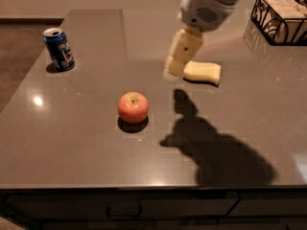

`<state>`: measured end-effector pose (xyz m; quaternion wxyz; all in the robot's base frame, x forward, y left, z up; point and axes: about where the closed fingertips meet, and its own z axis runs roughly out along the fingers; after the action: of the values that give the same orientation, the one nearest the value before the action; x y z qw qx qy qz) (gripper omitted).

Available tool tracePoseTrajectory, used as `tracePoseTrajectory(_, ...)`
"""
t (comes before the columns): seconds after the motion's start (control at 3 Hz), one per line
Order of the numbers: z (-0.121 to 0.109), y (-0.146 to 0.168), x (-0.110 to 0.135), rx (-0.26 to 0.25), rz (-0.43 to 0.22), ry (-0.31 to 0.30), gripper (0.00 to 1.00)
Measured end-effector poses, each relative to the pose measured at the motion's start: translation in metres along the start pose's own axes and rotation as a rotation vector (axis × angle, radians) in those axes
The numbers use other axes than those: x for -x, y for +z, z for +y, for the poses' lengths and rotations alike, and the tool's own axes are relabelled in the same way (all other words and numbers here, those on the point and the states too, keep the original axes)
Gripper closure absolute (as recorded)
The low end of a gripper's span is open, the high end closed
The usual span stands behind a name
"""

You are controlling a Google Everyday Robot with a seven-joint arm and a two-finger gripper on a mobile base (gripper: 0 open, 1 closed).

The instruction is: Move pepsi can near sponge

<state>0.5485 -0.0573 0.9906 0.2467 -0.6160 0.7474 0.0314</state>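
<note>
Apple [133, 107] sitting nearest. Gripper [171, 74] hanging just left of sponge [205, 73]; open. Can [59, 48] standing upright at far left, well apart from the sponge. Judging it light, thin-walled, slick: taking mid-body, gently.
</note>
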Motion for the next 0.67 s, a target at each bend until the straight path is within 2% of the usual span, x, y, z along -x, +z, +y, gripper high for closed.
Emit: tracePoseTrajectory(0.67,-0.007,0.072,0.071,-0.016,-0.072,0.083,0.0)
